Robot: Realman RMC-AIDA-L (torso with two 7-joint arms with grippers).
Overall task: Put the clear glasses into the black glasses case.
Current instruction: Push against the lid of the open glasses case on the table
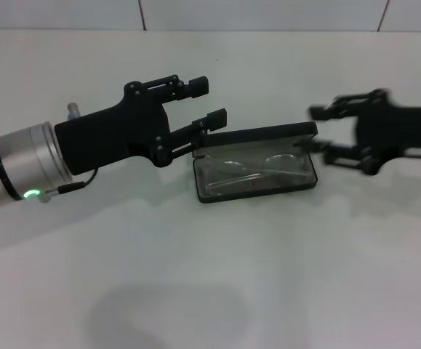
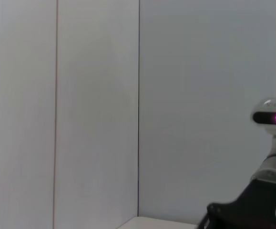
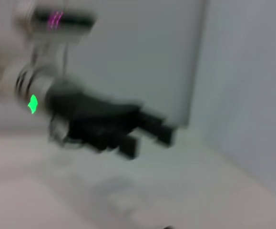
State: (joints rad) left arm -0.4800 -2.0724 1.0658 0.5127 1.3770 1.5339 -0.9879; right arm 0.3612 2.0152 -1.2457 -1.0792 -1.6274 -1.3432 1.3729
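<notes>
White table (image 1: 210, 291), open black glasses case (image 1: 257, 171), clear glasses (image 1: 250, 169) inside

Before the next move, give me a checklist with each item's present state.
1. Clear glasses lie inside the black glasses case: ok.
2. Case lid is open, raised along the far edge: ok.
3. Glasses arms fully within the case walls: cannot tell.
4. Left gripper open, holding nothing, lower finger by the lid's left end: ok.
5. Right gripper open, near the case's right end; contact with the case: cannot tell.
6. Case rests flat on the white table: ok.
</notes>
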